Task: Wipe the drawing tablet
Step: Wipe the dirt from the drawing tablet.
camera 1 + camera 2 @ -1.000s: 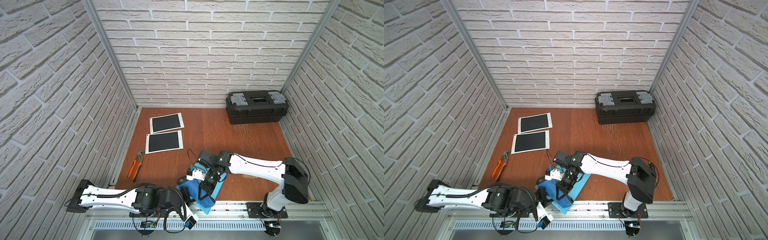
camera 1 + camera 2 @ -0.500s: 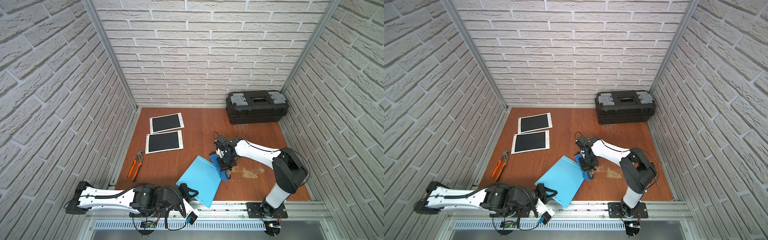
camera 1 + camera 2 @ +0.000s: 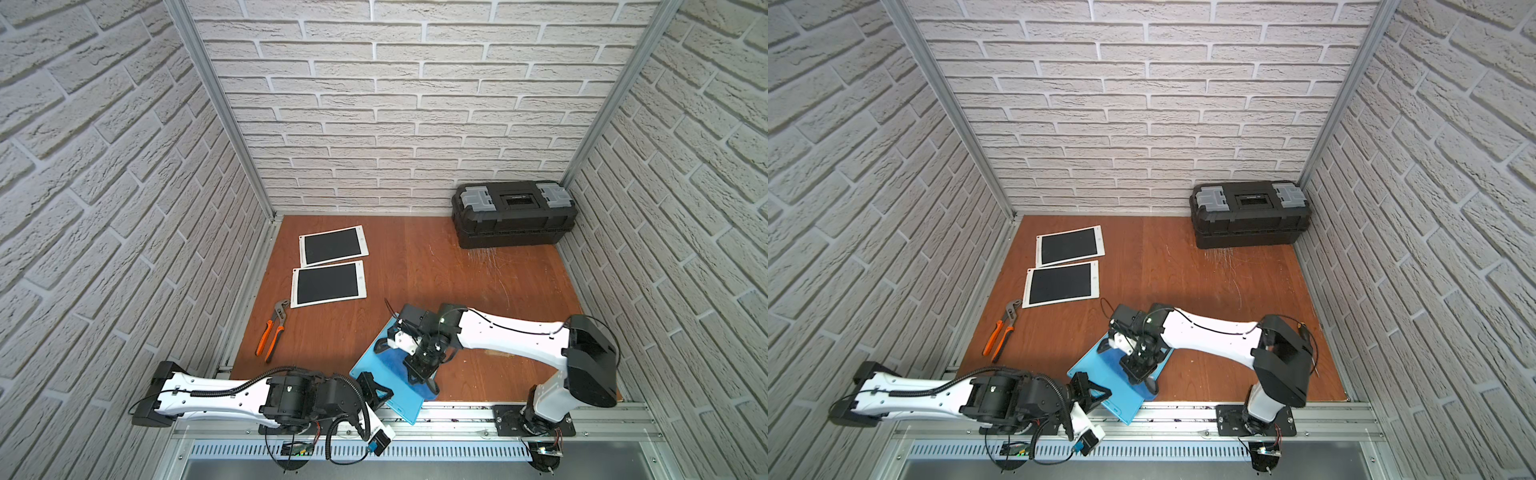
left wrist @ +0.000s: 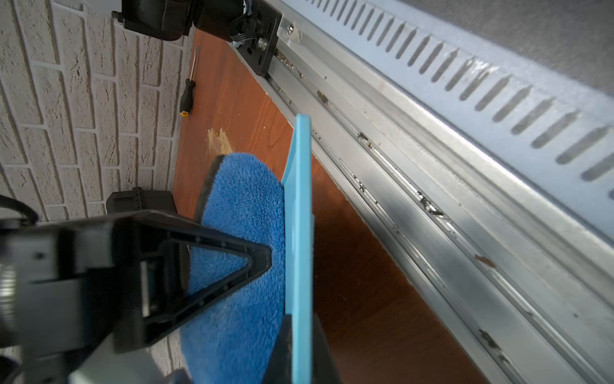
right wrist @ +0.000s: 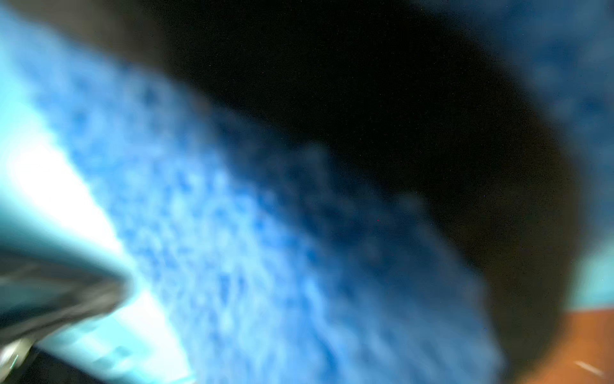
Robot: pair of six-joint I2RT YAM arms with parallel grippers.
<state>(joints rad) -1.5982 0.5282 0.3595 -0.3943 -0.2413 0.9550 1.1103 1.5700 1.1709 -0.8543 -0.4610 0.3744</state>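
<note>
Blue cloth (image 4: pixel 246 212) lies on light-blue tablet (image 3: pixel 405 405); your right gripper (image 3: pixel 422 372) clenches cloth atop tablet. Your left gripper (image 3: pixel 380 392) clamps tablet's edge. Pliers (image 3: pixel 270 332) well apart from tablet.

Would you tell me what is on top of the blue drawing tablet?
A blue cloth, held by the right tool; the left tool grips the tablet edge. The surface beneath the cloth is hidden.

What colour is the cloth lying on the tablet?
Deep blue with a dark edge; the cloth lies on the light-blue tablet, clearest in the left wrist view.
</note>
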